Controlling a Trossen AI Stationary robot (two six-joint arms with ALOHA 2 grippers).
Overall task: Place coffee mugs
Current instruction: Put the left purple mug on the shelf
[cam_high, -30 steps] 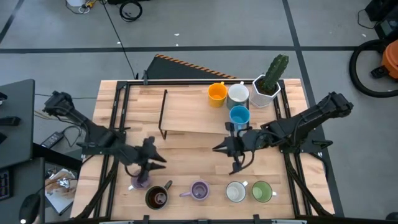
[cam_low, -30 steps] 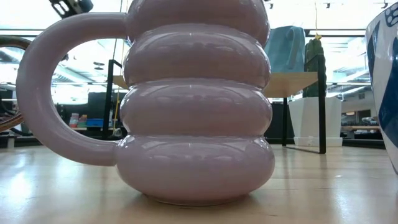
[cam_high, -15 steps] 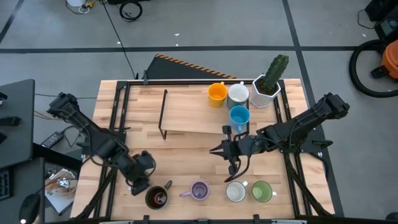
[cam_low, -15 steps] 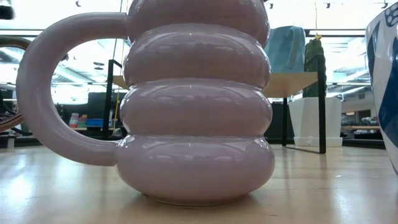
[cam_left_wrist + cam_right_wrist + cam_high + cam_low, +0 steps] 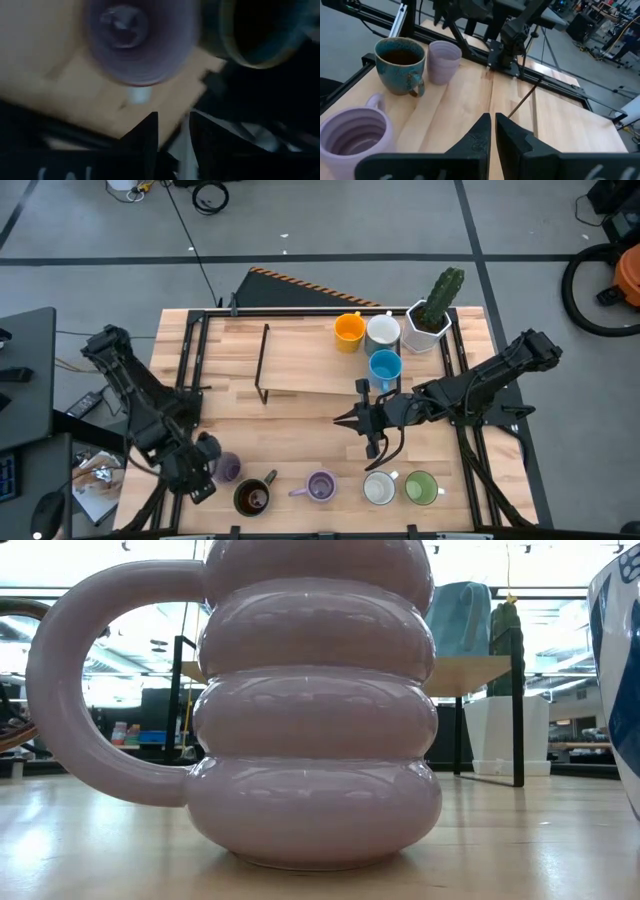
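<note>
left gripper (image 5: 200, 470) empty, fingers apart, beside plain lavender mug (image 5: 226, 468) on bench (image 5: 300, 350); right gripper (image 5: 352, 423) fingers together, empty, mid-bench

Left gripper (image 5: 200, 477) released lavender mug (image 5: 227, 468), withdrew outward.

Cameras: high view straight down over surface (image 5: 300, 370); low view level, close against ribbed lavender mug (image 5: 310, 710), shared with right wrist view.

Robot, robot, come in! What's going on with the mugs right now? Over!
Left tool empty beside plain lavender mug, front-left. Right tool shut, empty, mid-table. Three mugs on wooden shelf, five along front edge. Nothing in the way.
</note>
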